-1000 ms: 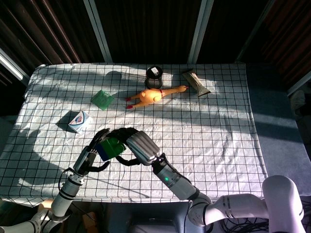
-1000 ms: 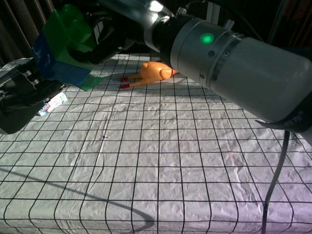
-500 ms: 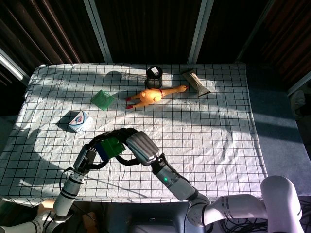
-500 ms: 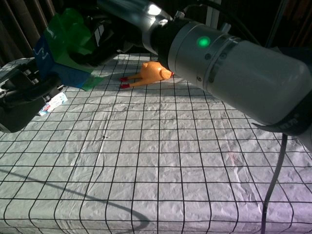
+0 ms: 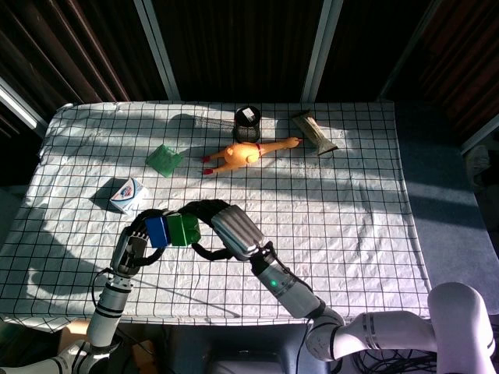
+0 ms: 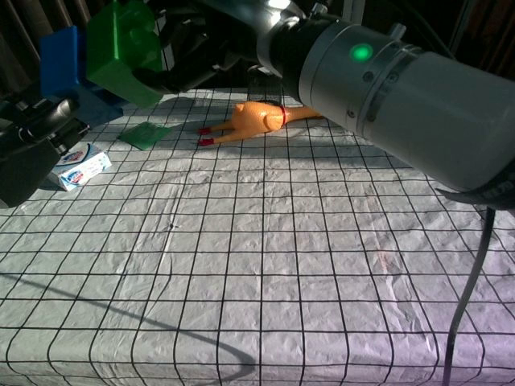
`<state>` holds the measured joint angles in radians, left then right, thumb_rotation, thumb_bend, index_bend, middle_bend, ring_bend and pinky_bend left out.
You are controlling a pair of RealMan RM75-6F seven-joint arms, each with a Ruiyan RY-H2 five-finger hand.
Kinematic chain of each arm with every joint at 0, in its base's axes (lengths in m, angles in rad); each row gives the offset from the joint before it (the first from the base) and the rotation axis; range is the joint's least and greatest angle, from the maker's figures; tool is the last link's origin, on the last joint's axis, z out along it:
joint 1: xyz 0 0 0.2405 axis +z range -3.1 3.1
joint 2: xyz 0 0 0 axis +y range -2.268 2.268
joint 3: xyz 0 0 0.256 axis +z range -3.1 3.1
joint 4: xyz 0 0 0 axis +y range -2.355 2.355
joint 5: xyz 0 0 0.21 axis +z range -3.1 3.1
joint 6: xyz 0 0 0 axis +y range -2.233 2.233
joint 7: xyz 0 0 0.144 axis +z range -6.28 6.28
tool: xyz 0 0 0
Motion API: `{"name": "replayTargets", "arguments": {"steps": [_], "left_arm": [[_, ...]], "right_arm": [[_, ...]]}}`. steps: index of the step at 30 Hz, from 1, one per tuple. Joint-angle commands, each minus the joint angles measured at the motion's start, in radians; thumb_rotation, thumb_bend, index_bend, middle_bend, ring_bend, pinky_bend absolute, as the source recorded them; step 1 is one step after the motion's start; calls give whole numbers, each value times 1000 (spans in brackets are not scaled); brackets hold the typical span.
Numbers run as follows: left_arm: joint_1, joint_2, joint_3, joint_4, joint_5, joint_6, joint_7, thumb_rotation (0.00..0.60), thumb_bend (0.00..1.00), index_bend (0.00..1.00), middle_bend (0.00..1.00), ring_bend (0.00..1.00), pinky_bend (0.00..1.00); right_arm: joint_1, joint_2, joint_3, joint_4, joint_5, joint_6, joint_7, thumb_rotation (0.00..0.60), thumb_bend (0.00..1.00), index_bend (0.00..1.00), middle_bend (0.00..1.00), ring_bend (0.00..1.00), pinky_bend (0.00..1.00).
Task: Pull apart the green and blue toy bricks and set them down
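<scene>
Since the earlier frame the bricks have been drawn apart, a gap showing between them above the near table edge. The blue brick [image 5: 157, 231] is gripped by the left hand [image 5: 137, 243]; the green brick [image 5: 185, 230] is grasped by the right hand [image 5: 221, 227]. Farther back lie a small carton [image 5: 127, 195], a green packet [image 5: 164, 160] and a rubber chicken [image 5: 248, 153].

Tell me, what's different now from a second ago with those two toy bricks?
The bricks have come apart. A second ago green and blue sat joined between the hands; now the left hand holds the blue brick and the right hand the green brick, a gap showing in the chest view. The rubber chicken, small box and green packet stayed put.
</scene>
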<state>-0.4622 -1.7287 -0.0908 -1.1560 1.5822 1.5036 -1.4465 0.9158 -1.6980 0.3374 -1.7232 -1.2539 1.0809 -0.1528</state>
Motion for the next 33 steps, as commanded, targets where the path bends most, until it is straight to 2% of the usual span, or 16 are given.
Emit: {"name": "replayTargets", "arguments": {"steps": [1,6,12,15,20,26,33], "left_arm": [[3,0,-1,-2,3,6,3,600,698,682,683,291,143],[10,4,-3,-3,4,14,9,600,704,684,690,311,170],[29,51,-3,31,-22,-6,50,600,707,684,691,321,189],[46,92,5,75,-40,-26,183,600,705,685,696,321,181],[75,146,54,123,-39,-67,498,600,700,690,711,321,127],[64,172,107,122,-26,-174,743,600,720,691,713,304,89],[27,175,120,71,-42,-298,890,600,718,677,701,303,91]], "right_arm": [[-8,14,9,-3,-1,5,18,600,332,958,672,491,294],[-23,48,21,-11,-7,14,50,600,332,958,672,490,294],[-74,138,16,-25,-43,46,101,600,332,958,672,490,294],[-109,195,-11,-2,-60,54,106,600,332,958,672,490,294],[-153,247,-77,94,-44,27,82,600,333,958,672,487,294],[-184,208,-153,261,-10,-37,103,600,332,951,672,482,294],[-177,142,-226,438,-23,-144,100,600,333,916,672,452,298]]}}
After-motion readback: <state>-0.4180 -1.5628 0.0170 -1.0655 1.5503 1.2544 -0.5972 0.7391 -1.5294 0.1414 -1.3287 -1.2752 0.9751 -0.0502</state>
